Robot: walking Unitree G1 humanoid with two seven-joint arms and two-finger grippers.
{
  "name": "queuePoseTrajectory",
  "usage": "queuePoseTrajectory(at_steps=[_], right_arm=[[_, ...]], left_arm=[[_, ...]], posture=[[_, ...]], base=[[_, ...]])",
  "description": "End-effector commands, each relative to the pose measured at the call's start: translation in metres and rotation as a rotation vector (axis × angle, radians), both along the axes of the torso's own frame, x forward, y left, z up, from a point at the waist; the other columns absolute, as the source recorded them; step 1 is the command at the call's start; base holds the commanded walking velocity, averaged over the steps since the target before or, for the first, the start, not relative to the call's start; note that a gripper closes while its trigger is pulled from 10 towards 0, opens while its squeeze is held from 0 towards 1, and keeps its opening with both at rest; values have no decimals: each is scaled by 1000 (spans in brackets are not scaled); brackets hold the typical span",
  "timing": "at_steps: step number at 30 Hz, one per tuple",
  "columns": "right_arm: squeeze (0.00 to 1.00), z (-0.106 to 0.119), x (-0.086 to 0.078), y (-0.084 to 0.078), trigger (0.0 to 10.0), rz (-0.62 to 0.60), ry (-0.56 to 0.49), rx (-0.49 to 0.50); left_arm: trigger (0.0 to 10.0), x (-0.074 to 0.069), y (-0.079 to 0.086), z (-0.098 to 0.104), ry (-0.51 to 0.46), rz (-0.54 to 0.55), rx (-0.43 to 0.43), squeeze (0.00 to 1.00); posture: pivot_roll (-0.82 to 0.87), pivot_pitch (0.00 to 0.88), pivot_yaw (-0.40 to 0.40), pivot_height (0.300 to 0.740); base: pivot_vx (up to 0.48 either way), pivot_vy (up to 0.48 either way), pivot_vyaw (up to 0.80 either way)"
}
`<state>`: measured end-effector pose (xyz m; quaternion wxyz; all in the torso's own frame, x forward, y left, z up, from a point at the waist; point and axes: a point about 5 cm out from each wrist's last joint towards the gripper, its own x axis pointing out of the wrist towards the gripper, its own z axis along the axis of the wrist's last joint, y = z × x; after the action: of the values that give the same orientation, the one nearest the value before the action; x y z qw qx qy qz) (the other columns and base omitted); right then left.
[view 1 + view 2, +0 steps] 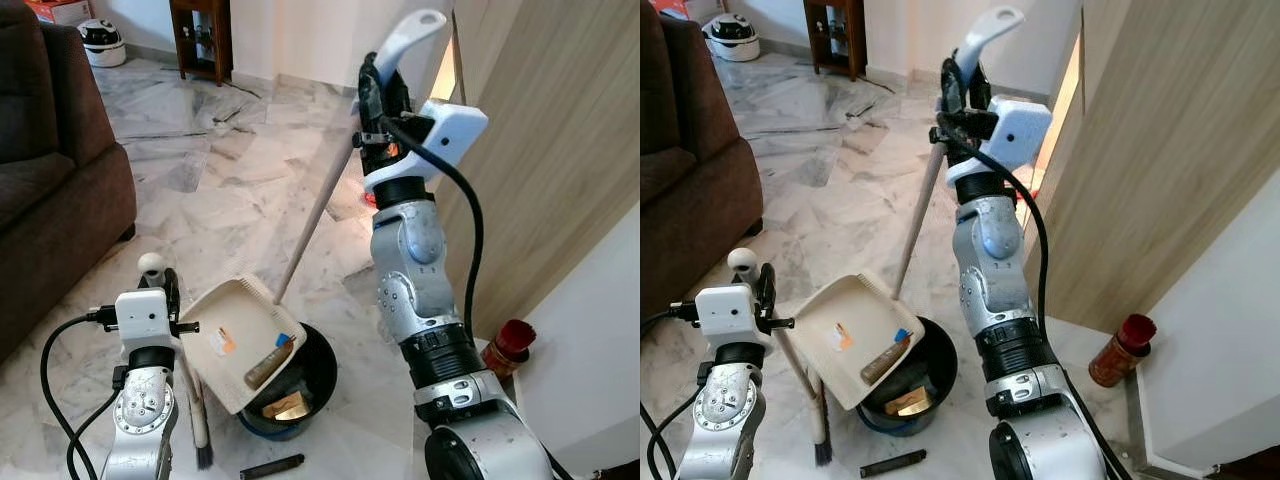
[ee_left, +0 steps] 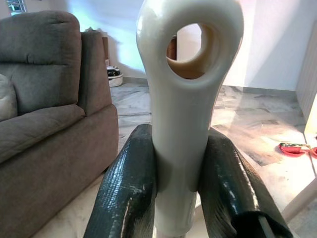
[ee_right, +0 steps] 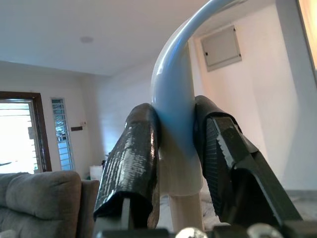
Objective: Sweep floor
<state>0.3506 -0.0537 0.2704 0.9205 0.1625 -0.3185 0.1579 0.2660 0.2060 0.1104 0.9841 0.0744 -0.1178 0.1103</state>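
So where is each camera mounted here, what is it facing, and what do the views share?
Left eye view: on the head, looking down at the dustpan tipped over the black bin; both arms show.
Right eye view: same scene; a red can stands by the wall.
Left wrist view: along the left gripper, shut on the broom handle, sofa behind.
Right wrist view: along the right gripper, shut on the dustpan handle.
Both wrist views share the sofa.

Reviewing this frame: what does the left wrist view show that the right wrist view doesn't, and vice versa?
Left wrist: the left gripper clamped on the brush handle with its hanging hole, marble floor behind. Right wrist: the right gripper clamped on the curved dustpan handle, ceiling and a wall panel behind. Shared: black fingers gripping a pale handle, plus the grey sofa.
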Motion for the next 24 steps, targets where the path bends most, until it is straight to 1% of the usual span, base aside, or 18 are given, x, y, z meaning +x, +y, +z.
queuePoseTrajectory(at_steps=[1,4,7,11,17,20,22,24], right_arm=[[0,16,-12,4,10000,4,-112,41],[0,15,-16,6,10000,16,-126,47],[0,13,-27,9,10000,35,-156,54],[0,7,-34,14,10000,52,-180,-6],[0,3,-38,15,10000,57,-188,-33],[0,2,-43,18,10000,59,-232,-95],[0,2,-45,19,10000,61,-241,-106],[0,2,-49,21,10000,66,-271,-138]], left_arm=[[10000,1,-4,13,-68,-23,15,0],[10000,1,-4,13,-67,-29,25,0],[10000,1,-6,13,-65,-38,37,0],[10000,0,-6,13,-64,-41,37,0],[10000,0,-6,13,-64,-45,40,0],[10000,0,-7,13,-64,-49,42,0],[10000,1,-7,13,-64,-50,43,0],[10000,1,-8,13,-64,-54,45,0]], posture=[[123,0,-94,740],[123,0,-93,740],[123,0,-93,740],[120,0,-90,740],[120,0,-88,740],[119,0,-86,740],[119,0,-86,740],[119,0,-86,740]], base=[[0,0,0],[0,0,0],[0,0,0],[0,0,0],[0,0,0],[0,0,0],[0,0,0],[0,0,0]])
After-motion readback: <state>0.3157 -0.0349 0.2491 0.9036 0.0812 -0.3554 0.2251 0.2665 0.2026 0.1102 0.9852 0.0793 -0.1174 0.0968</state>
